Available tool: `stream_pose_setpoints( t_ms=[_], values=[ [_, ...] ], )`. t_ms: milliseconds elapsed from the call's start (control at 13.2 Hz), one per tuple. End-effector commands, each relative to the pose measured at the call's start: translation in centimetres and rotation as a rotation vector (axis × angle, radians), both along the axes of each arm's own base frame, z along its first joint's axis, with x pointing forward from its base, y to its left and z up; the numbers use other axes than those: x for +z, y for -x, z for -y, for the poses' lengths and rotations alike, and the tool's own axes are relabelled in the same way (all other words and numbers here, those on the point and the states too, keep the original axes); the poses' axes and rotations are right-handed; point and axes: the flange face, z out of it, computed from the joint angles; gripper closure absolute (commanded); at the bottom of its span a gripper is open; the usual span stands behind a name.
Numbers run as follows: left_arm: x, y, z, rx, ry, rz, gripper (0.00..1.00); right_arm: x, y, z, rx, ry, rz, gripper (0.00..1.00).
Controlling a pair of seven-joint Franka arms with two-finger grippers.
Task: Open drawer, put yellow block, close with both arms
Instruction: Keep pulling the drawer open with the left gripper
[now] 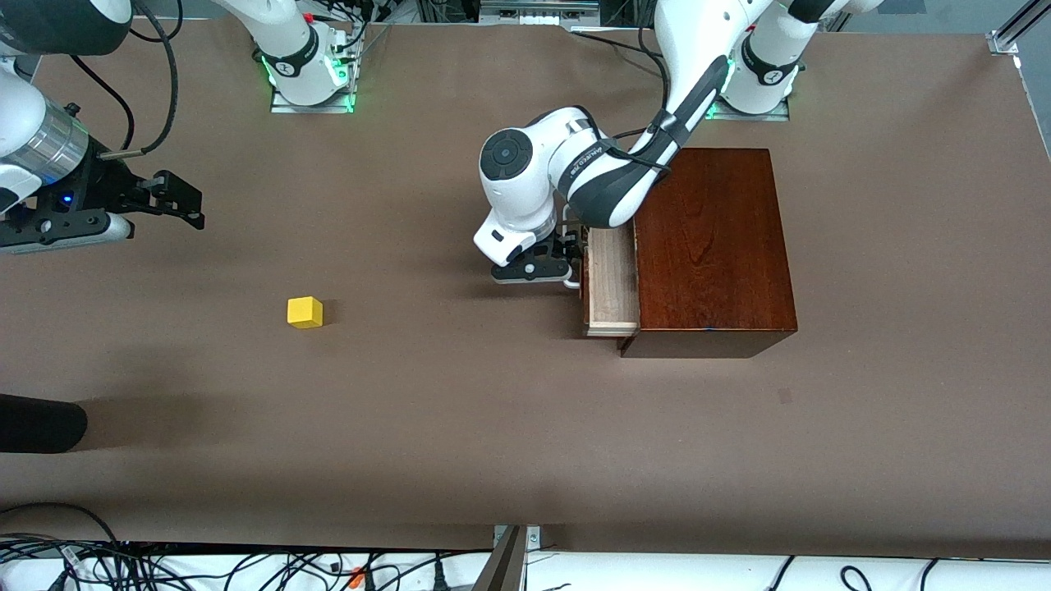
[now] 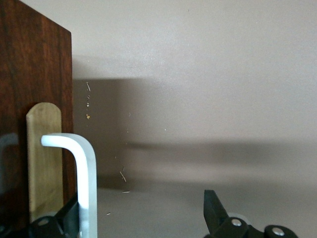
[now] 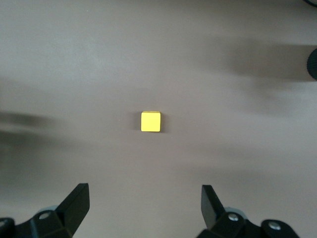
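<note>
1. The yellow block (image 3: 150, 121) lies flat on the brown table (image 3: 233, 124), one square face toward the camera.
2. The right end effector (image 3: 145, 206) hangs over the table with its two black fingers (image 3: 77, 201) spread wide apart; nothing is between them.
3. The block is clear of both fingers, touching neither.
4. Soft shadows streak the table around the block.

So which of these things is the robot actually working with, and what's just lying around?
Part of the job:
- drawer, partly pulled out of the wooden box
- yellow block, on the table
- left gripper, open at the drawer's handle
- right gripper, open above the block

Just lying about:
- black object at the table's edge
- cables
</note>
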Motion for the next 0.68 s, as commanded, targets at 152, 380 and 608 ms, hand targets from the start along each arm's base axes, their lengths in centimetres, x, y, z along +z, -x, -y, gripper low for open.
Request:
stream_pose_setpoints(
  t_ms=[152, 380, 608],
  values=[
    [0.7, 0.5, 3.2, 0.071, 0.077, -0.05, 0.0, 0.5, -0.2, 0.2, -0.011, 0.015, -0.002, 0.0],
    [0.6, 0.6, 2.6, 0.075, 0.033, -0.076, 0.0, 0.5, -0.2, 0.2, -0.011, 0.015, -0.002, 0.0],
    [0.5, 0.7, 2.2, 0.067, -0.006, -0.081, 0.0, 0.4, -0.2, 0.2, -0.011, 0.015, -0.003, 0.0]
  ],
)
